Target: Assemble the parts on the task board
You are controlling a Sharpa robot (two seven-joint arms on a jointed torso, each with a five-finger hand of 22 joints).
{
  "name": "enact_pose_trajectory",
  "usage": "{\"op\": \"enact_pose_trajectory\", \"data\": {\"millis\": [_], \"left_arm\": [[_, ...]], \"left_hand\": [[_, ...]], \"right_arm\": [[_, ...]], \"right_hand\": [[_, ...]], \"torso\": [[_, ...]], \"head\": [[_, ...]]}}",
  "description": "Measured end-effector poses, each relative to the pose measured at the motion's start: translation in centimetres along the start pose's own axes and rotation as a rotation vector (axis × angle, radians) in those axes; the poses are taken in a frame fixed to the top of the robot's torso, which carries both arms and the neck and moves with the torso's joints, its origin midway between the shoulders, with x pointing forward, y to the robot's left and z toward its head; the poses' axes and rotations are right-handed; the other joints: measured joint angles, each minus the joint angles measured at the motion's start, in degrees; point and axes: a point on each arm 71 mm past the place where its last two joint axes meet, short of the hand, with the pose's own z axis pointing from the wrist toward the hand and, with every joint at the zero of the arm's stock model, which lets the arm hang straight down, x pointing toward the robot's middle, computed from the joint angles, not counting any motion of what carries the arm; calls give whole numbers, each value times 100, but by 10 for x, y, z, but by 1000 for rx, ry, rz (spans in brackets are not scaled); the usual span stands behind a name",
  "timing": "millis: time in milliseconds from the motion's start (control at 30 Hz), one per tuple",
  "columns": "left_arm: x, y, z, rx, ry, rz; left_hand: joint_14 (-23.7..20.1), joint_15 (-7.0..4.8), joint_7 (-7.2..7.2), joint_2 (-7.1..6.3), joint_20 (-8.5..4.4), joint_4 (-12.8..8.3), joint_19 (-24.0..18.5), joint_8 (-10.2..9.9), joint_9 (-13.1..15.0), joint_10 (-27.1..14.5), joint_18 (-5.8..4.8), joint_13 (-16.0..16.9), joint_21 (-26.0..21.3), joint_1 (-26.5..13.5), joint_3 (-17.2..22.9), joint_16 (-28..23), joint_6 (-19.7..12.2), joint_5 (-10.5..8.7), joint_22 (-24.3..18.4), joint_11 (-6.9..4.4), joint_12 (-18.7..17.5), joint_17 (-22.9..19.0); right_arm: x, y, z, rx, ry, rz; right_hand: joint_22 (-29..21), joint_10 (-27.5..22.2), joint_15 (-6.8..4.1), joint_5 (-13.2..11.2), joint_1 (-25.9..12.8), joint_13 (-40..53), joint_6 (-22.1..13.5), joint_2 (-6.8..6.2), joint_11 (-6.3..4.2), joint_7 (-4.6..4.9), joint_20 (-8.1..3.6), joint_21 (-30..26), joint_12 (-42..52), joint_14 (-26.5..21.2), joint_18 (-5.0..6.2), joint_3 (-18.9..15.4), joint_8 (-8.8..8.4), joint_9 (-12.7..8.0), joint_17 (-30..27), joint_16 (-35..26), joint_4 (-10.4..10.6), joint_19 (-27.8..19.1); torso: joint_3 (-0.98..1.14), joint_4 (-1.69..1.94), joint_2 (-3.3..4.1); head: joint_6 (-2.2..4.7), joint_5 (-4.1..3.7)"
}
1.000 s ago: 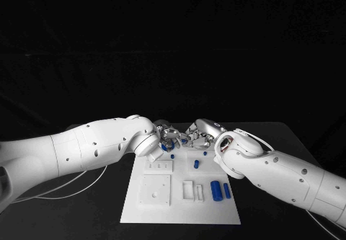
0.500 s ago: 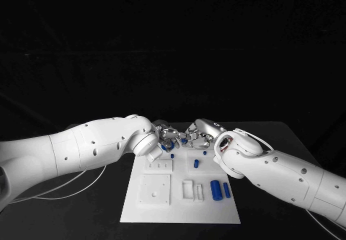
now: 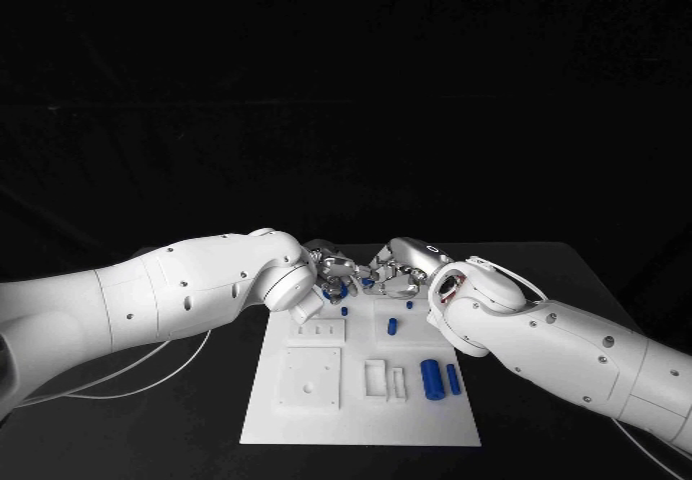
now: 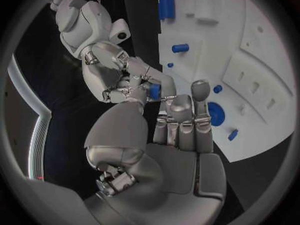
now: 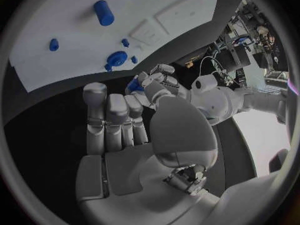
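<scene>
The task board (image 3: 361, 400) is a white plate lying flat in the middle of the black bench (image 3: 562, 280). Small blue parts (image 3: 431, 379) lie on it, and a blue gear (image 4: 216, 114) sits near its far end. Above that far end the two robot hands meet, fingertips touching. The left robot hand (image 3: 335, 275) and the right robot hand (image 3: 397, 270) both pinch one small blue piece (image 4: 154, 91) between them.

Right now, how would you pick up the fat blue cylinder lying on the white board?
Probably from above, fingers pinching its round sides at the middle: the fat blue cylinder lies flat, with a thinner blue rod close beside it.
</scene>
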Motion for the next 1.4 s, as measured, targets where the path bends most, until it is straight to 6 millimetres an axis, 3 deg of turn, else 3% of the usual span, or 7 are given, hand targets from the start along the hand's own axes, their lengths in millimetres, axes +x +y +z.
{"op": "enact_pose_trajectory", "data": {"millis": [367, 767, 933, 1167, 1400], "left_arm": [[1, 1, 1, -1, 5, -1], [2, 2, 1, 1, 13, 1], [2, 2, 1, 1, 16, 2], [4, 1, 1, 1, 24, 1], [4, 2, 2, 5, 27, -6]], "left_hand": [[0, 0, -1, 25, 20, -64, 21, 10, 46, 0, 0, -1, -94, -26, 64, 0, 1, 82, 74, 0, 0, -18], [0, 0, 0, 40, 20, -31, 20, -35, 79, -21, 0, 5, -196, -67, 31, 0, 0, 24, 161, 20, 20, -31], [0, 0, 1, 185, 0, -201, 41, -72, 63, -33, 0, 0, -204, 132, 208, 0, 0, 162, 194, 9, 19, -34], [0, 2, 21, 250, 22, -511, 62, -123, 34, -46, -46, -60, -271, 279, 643, 28, -61, 383, 256, 20, -33, -33], [2, 20, 44, 317, 12, -455, 71, 67, 84, 12, -59, -83, -307, 215, 701, 125, -83, 578, 329, 29, -33, 68]], "right_arm": [[1, -2, -2, 3, 9, -3], [1, -3, -2, 6, 16, -5], [2, -3, -2, 6, 17, -5], [3, -3, -3, 6, 21, -5], [3, -3, -3, 5, 25, -6]], "right_hand": [[-1, 0, 0, -1, -20, 0, -8, 21, 0, 4, 0, 0, 0, 0, 0, -16, -2, 0, -1, 0, -16, 0], [-1, 0, 0, 9, -26, -1, -12, 25, 0, 5, 0, 0, 0, 0, 0, -16, -13, -1, -1, 0, -16, 0], [-2, 0, 0, 8, -26, -1, -18, 25, 0, 11, 0, 0, 0, 0, 0, -16, -16, 2, 4, 0, -16, 0], [-2, 0, 0, 8, -26, -1, -20, 24, 0, 12, 0, 0, 0, 0, 0, -23, -17, 4, 4, 0, -23, 0], [-2, 0, 0, 7, -26, -2, -22, 23, 0, 13, 0, 0, 0, 0, 0, -23, -10, 4, 4, 0, -23, 0]], "torso": [[-1, -2, 3], [-1, 2, 1], [-1, 3, -1], [-3, -1, -1], [-5, 1, -4]], "head": [[-31, -10], [-59, -7], [-73, -10], [-88, -15], [-100, -18]]}}
